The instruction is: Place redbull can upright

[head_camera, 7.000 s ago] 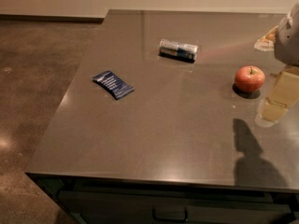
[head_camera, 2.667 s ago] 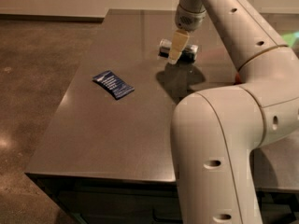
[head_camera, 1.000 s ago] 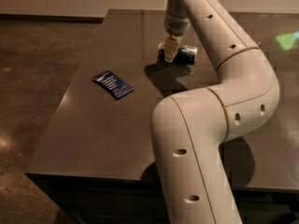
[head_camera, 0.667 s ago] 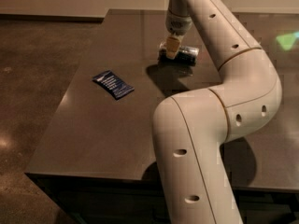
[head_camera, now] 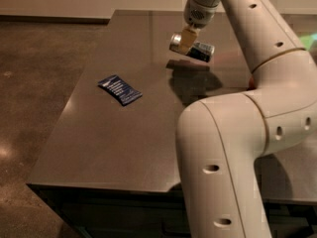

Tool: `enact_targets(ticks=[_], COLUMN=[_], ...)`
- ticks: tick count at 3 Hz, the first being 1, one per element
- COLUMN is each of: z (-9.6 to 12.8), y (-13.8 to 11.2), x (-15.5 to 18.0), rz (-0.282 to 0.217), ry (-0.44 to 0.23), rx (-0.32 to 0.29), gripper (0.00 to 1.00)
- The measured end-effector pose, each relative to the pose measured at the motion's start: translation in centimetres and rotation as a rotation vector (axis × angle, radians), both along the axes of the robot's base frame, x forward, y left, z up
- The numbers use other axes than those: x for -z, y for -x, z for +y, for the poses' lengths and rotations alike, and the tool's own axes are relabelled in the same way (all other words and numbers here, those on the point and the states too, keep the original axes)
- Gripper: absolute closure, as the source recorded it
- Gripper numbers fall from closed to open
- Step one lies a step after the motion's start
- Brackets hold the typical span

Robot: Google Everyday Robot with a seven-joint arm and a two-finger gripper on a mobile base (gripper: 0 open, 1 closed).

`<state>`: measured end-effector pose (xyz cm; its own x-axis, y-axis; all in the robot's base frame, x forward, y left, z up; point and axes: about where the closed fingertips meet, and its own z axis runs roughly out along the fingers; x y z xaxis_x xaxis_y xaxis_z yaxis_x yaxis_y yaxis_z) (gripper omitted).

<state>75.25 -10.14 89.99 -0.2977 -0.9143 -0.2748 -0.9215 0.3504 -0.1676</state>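
The gripper (head_camera: 184, 41) is clamped on the redbull can (head_camera: 202, 50), held sideways above the table (head_camera: 124, 143) beneath it, apparently mid-lift; next it needs turning vertical, then lowering

dim warm light, gripper (head_camera: 185, 37) at 12 o'clock clamped on redbull can (head_camera: 202, 50), dark shadow (head_camera: 190, 79) underneath on shiny table (head_camera: 124, 143), green glare (head_camera: 311, 36) 2 o'clock

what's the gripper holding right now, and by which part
The gripper holds the slim silver-and-blue metal can, lying sideways above the grey tabletop, gripped near its silver left end.
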Motion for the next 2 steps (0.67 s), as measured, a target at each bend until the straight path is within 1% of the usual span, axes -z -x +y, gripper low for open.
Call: enact_targets(ticks=[2], z=[1.6], y=[4.3], x=[-5.6], rz=[-0.031], ry=[-0.264], rx=[-0.024], gripper=[1.00])
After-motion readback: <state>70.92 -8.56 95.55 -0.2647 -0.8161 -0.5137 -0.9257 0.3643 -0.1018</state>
